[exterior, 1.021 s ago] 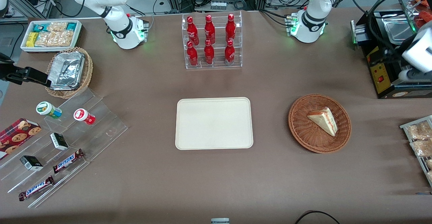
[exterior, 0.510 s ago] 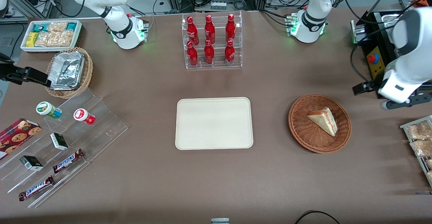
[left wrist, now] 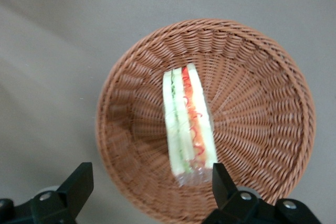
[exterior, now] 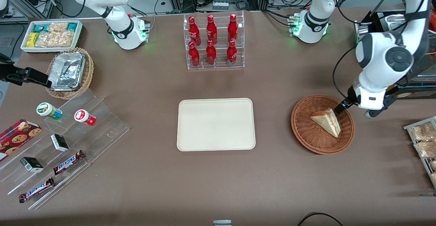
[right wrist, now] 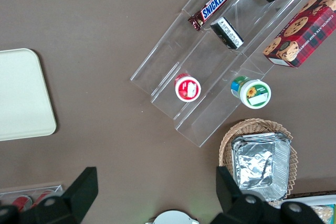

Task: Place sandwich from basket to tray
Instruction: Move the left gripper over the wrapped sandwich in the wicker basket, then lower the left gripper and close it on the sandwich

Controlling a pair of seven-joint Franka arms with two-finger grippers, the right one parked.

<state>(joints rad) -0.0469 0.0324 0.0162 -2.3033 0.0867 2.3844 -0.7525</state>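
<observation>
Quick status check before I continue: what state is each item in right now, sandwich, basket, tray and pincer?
sandwich: lying in the basket, not gripped.
basket: upright on the table, holding the sandwich.
tray: flat on the table, nothing on it.
pincer: open, above the basket, fingers apart on either side of the sandwich's end.

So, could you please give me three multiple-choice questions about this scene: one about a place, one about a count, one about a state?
1. Where does the sandwich lie?
A. on the tray
B. in the basket
C. on the bare table

2. How many red bottles stand in the clear rack?
A. four
B. six
C. eight

3. How is the gripper?
A. open above the basket
B. shut on the sandwich
C. resting on the tray

Answers: 1 B, wicker surrounds it; 2 B, two rows of three; 3 A, fingers apart, holding nothing.
</observation>
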